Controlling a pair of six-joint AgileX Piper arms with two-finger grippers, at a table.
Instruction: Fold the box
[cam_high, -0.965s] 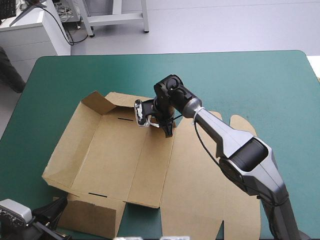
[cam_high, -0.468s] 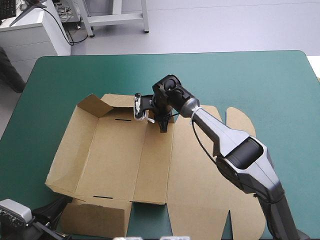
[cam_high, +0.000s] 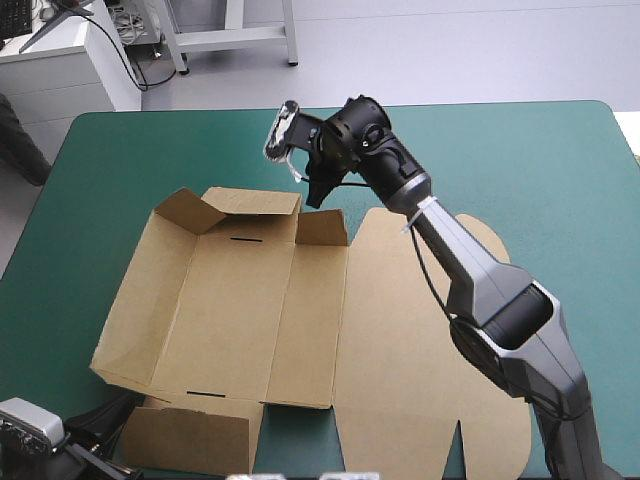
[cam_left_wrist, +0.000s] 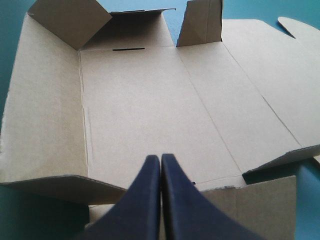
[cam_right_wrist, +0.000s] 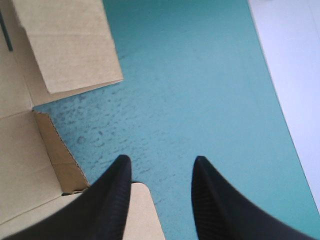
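Right gripper (cam_right_wrist: 160, 161) held spread beyond box's (cam_high: 240, 310) raised far flap (cam_high: 322, 228), lifted away after working the flap; left gripper (cam_left_wrist: 160, 159) parked fingers-together at near edge

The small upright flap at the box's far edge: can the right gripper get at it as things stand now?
Probably yes. The right gripper hangs open just beyond the far edge of the box, close to the upright flap, with only bare teal-green cover between them.
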